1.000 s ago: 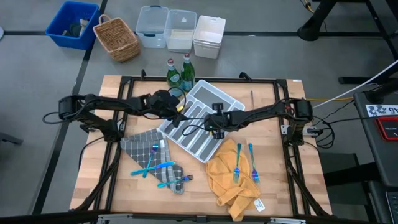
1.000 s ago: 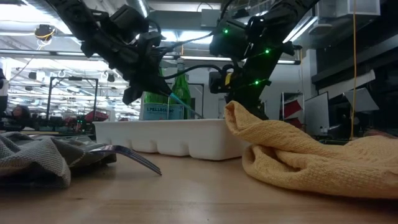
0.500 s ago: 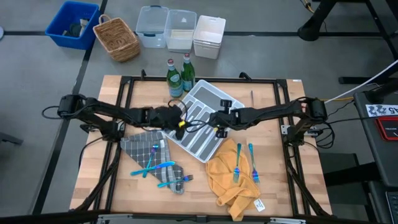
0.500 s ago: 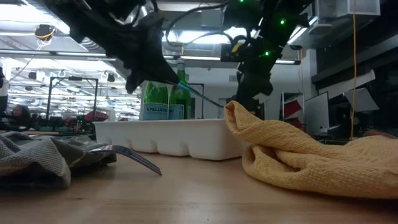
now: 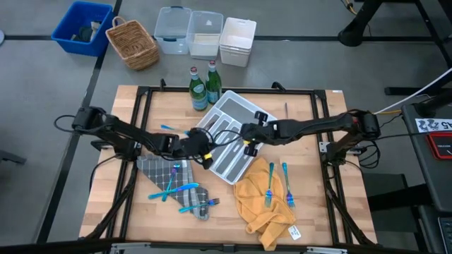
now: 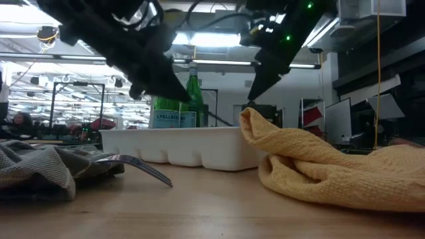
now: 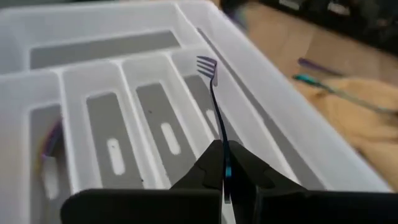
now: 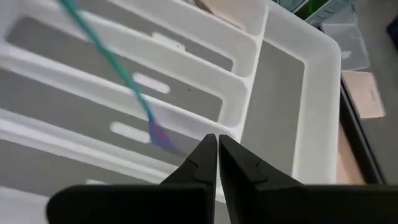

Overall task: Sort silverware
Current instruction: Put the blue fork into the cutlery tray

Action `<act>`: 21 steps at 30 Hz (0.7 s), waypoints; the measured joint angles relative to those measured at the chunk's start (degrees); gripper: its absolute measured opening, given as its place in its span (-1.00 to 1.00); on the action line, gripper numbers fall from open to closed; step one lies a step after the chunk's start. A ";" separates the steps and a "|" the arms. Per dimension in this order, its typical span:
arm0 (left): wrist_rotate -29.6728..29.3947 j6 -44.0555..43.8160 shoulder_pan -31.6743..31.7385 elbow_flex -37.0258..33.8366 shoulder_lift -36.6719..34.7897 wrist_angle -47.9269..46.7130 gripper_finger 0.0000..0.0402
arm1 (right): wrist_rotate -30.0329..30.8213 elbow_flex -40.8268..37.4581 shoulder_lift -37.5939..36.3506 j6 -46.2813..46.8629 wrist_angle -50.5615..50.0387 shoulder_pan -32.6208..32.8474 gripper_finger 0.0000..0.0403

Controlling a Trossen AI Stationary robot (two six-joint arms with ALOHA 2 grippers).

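My left pincer (image 7: 222, 163) grips a blue fork (image 7: 214, 93) over the white tray (image 5: 244, 111) at worktop centre; my right pincer (image 8: 217, 149), at its 3 o'clock, is shut and empty.

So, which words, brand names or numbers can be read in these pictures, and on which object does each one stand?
"S.PELLEGRINO", only partly clear, on the label of the green bottle behind the white tray in the low view.
Black and white marks on the sign at the high view's right edge: too small to read.
Tag on the yellow cloth: too small to read.
No other text is visible.
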 joint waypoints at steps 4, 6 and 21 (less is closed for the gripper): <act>-0.59 0.23 -1.33 0.69 4.63 1.77 -1.00 | -1.62 0.02 -2.36 3.21 0.04 0.02 -0.89; -0.96 0.77 -1.56 1.79 6.73 2.04 -1.00 | -2.76 0.04 -3.68 4.50 -0.30 0.02 -0.89; 7.58 6.31 -3.14 8.56 15.33 1.79 -0.74 | -5.81 0.04 -6.73 5.91 0.11 0.02 -0.89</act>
